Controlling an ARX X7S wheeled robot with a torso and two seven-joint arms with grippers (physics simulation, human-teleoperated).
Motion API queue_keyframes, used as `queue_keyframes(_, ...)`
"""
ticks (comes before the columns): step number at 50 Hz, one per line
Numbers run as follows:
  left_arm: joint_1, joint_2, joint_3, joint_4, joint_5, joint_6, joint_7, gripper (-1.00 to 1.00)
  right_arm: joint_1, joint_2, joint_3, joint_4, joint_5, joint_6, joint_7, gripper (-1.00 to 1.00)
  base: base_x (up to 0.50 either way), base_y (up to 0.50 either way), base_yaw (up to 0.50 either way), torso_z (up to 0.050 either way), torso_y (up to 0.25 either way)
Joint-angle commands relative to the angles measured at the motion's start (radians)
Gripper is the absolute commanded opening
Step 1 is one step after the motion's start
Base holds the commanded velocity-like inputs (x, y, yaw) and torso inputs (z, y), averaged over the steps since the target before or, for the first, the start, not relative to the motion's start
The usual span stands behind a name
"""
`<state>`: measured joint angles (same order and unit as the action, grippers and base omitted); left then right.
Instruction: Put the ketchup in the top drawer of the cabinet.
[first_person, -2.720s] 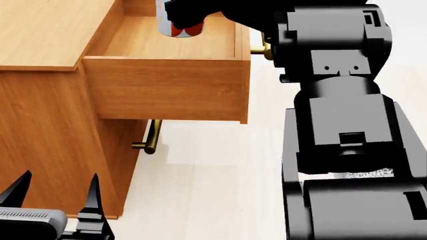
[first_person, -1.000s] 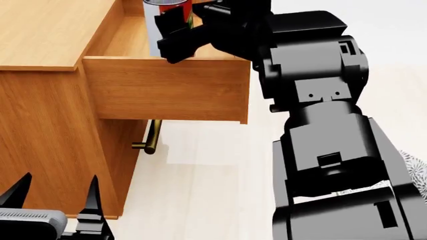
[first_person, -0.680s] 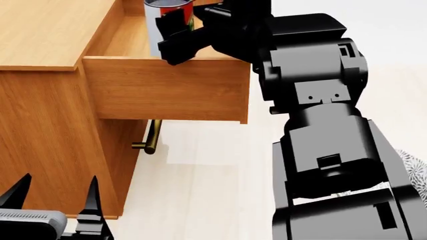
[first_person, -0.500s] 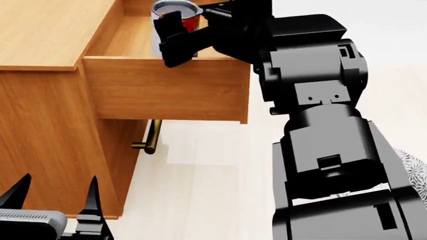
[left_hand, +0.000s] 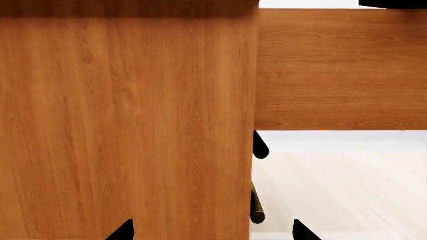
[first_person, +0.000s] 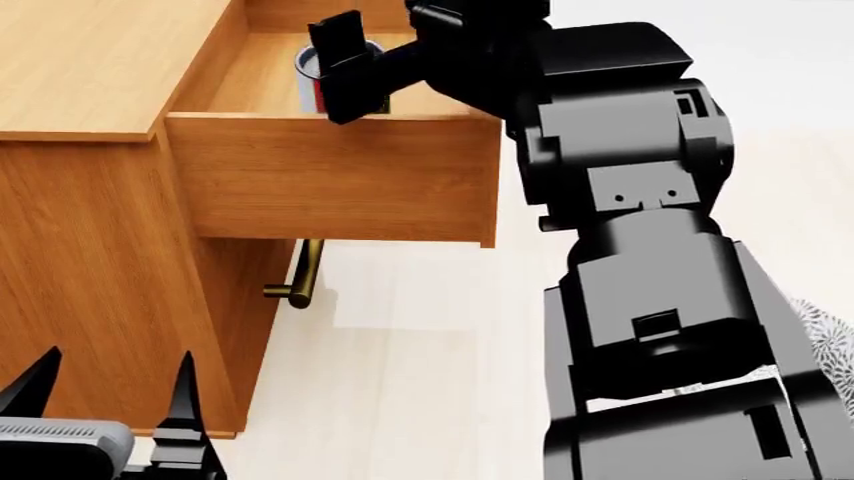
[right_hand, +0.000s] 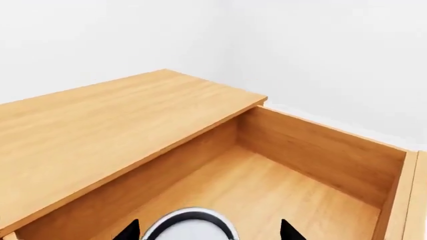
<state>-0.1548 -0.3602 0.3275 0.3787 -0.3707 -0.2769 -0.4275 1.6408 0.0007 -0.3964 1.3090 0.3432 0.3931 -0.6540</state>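
Head view shows the ketchup (first_person: 310, 80) standing upright inside the top drawer (first_person: 334, 175) of the cabinet (first_person: 94, 250), its long axis vertical and its silver top facing up, mostly hidden behind my right tool (first_person: 350, 62). My right wrist view looks down on that round silver top (right_hand: 190, 227) on the drawer floor, between my two spread fingertips (right_hand: 130, 231), which do not touch it. Half a second ago the can sat higher, level with the drawer's rim and clasped in my tool; now it is lower, on the drawer floor and free. My left tool (first_person: 114, 385) hangs low beside the cabinet's side panel, tips apart, holding nothing, unmoved from before.
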Motion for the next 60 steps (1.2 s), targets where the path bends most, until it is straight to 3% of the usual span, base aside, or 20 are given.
queue_keyframes(1,-0.005,-0.001,0.004,-0.006,-0.002,0.001,0.000,1.00,0.028,0.000,0.063,0.000,0.030,-0.110,0.044,1.00,0.00,0.00,0.00,0.000,0.000)
queue_keyframes(8,-0.007,0.001,0.007,-0.015,-0.003,0.007,0.003,1.00,0.043,0.000,0.208,0.000,0.025,-0.256,0.114,1.00,0.00,0.00,0.00,0.000,0.000)
queue_keyframes(23,-0.047,-0.024,0.012,0.059,0.002,-0.047,-0.012,1.00,0.132,0.017,0.340,-0.011,-0.034,-0.282,0.180,1.00,0.00,0.00,0.00,0.000,0.000)
queue_keyframes(27,-0.053,-0.030,0.016,0.078,0.004,-0.057,-0.015,1.00,-0.049,0.062,0.328,-0.536,-0.003,0.011,0.308,1.00,0.00,0.00,0.00,0.000,0.000)
queue_keyframes(33,-0.061,-0.043,0.016,0.123,0.001,-0.084,-0.024,1.00,-0.194,0.117,0.345,-0.986,0.040,0.255,0.440,1.00,0.00,0.00,0.00,0.000,0.000)
queue_keyframes(52,-0.061,-0.087,0.019,0.324,-0.022,-0.188,-0.068,1.00,-0.603,0.249,0.476,-1.865,0.160,0.639,0.677,1.00,0.00,0.00,0.00,0.000,0.000)
queue_keyframes(60,-0.062,-0.096,0.014,0.358,-0.031,-0.207,-0.079,1.00,-0.713,0.264,0.479,-2.004,0.135,0.625,0.728,1.00,0.00,0.00,0.00,0.000,0.000)
